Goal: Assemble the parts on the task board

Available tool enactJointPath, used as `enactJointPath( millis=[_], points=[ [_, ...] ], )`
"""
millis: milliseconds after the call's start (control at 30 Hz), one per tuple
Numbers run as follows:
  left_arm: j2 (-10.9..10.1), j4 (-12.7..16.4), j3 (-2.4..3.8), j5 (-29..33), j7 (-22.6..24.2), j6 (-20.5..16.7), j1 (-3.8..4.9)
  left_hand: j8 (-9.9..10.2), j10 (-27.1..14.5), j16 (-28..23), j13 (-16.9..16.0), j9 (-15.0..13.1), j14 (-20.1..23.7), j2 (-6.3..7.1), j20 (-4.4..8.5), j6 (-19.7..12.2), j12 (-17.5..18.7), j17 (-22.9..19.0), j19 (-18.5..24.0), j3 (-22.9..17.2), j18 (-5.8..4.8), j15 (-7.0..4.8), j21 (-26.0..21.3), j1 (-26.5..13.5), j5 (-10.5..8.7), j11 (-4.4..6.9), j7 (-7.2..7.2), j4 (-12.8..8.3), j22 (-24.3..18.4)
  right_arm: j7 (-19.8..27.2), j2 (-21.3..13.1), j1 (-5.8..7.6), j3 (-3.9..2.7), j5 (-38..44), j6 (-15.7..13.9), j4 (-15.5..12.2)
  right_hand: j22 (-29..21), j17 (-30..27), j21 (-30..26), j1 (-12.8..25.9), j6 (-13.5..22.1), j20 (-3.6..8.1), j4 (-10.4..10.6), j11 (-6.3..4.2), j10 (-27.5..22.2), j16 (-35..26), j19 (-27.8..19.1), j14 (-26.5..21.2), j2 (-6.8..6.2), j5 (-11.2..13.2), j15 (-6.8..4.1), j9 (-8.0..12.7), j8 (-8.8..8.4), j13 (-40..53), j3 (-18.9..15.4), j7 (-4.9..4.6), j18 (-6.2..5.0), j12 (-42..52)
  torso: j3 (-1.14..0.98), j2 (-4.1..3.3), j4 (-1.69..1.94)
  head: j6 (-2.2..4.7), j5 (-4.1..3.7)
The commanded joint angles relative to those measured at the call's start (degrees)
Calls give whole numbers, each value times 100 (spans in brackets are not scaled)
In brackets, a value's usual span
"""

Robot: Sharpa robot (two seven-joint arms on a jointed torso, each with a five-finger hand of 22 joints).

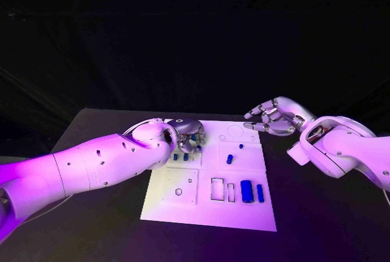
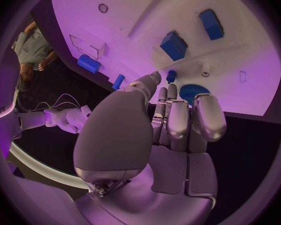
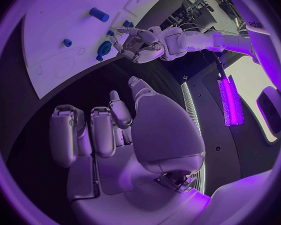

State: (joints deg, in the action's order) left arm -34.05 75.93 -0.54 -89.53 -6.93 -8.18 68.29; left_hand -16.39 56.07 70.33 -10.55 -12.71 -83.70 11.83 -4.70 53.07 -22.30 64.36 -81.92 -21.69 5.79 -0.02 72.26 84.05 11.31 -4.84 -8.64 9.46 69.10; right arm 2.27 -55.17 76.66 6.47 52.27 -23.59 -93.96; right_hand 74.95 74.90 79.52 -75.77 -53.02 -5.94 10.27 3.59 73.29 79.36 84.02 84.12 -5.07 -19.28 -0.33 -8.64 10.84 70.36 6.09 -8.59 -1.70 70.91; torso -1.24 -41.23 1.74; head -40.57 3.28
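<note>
The white task board (image 1: 207, 217) lies in the middle of the table. My left hand (image 1: 185, 135) hovers over its far left part with its fingers curled down and nothing in them. In the left wrist view its fingertips (image 2: 172, 92) reach a round blue toothed part (image 2: 195, 92) and a small blue peg (image 2: 171, 76); I cannot tell whether they touch. Two blue blocks (image 2: 173, 46) lie further along the board. My right hand (image 1: 272, 118) hangs just beyond the board's far right corner, fingers loosely curved and empty (image 3: 103, 135).
Two long blue cylinders (image 1: 246, 191) lie beside empty rectangular outlines near the board's front right. A short blue piece (image 1: 230, 159) and a peg (image 1: 240, 146) sit mid-board. Empty recesses (image 1: 219, 189) mark the front half. Dark table surrounds the board.
</note>
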Motion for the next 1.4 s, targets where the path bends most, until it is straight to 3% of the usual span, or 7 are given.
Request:
enactJointPath(
  millis=[33, 400, 967, 1067, 1400],
  points=[
    [38, -15, 5, -169, -95, 74, -2, 43, 22, 36, 18, 14, -126, -53, 8, 51, 31, -10, -34, -47, -105, -7, 42, 6, -12, -6, 18, -7, 10, 41, 4, -4, -1, 29, 7, 0, 805, 259, -25, 39, 27, 52, 32, 14, -25, -19, 46, 269, -1, -47, -34, 11, 24, 4, 1, -4, -88, -22, 1, -1, 4, 6, -32],
    [62, -33, 11, -181, -159, 4, -1, 64, 66, 47, 38, 37, -125, -72, 11, 69, 31, -25, -51, -76, -115, -16, 92, 16, -17, 11, 43, -25, 66, 37, 9, -4, -1, 29, 20, 5, 805, 259, -25, 39, 27, 52, 32, 14, -25, -19, 46, 269, -1, -47, -34, 11, 24, 4, 1, -4, -88, -22, -1, 5, 8, 6, -36],
    [170, -201, 12, -182, -208, 250, -3, 69, 71, 59, 72, 60, -122, -120, 21, 151, 53, -52, -53, -139, -118, -28, 116, 47, -13, 23, 64, -62, 91, 37, 17, -7, -1, 29, 39, 6, 811, 263, -17, 34, 23, 53, 34, 13, -13, -18, 51, 270, 10, -56, -35, 13, 31, 19, 5, -3, -86, -7, 3, 4, 2, -2, -28],
    [194, -223, 11, -182, -198, 262, -5, 105, 102, 69, 99, 91, -119, -123, 24, 172, 65, -75, -51, -164, -120, -31, 132, 39, -162, 26, 63, -89, 108, 37, 17, -7, -1, 29, 40, 5, 811, 263, -17, 34, 23, 53, 34, 13, -13, -18, 51, 270, 10, -56, -35, 13, 31, 19, 5, -3, -86, -7, 2, 1, 3, -7, -27],
    [242, -266, 11, -147, -172, 289, -18, 122, 159, 77, 109, 109, -116, -145, 27, 204, 55, -92, -61, -190, -128, -37, 167, 38, -199, 37, 69, -107, 149, 36, 19, -8, -1, 29, 45, 4, 811, 263, -17, 34, 23, 53, 34, 13, -13, -18, 51, 270, 10, -56, -35, 13, 31, 19, 5, -3, -86, -7, 0, 3, 9, -15, -32]
  ],
)
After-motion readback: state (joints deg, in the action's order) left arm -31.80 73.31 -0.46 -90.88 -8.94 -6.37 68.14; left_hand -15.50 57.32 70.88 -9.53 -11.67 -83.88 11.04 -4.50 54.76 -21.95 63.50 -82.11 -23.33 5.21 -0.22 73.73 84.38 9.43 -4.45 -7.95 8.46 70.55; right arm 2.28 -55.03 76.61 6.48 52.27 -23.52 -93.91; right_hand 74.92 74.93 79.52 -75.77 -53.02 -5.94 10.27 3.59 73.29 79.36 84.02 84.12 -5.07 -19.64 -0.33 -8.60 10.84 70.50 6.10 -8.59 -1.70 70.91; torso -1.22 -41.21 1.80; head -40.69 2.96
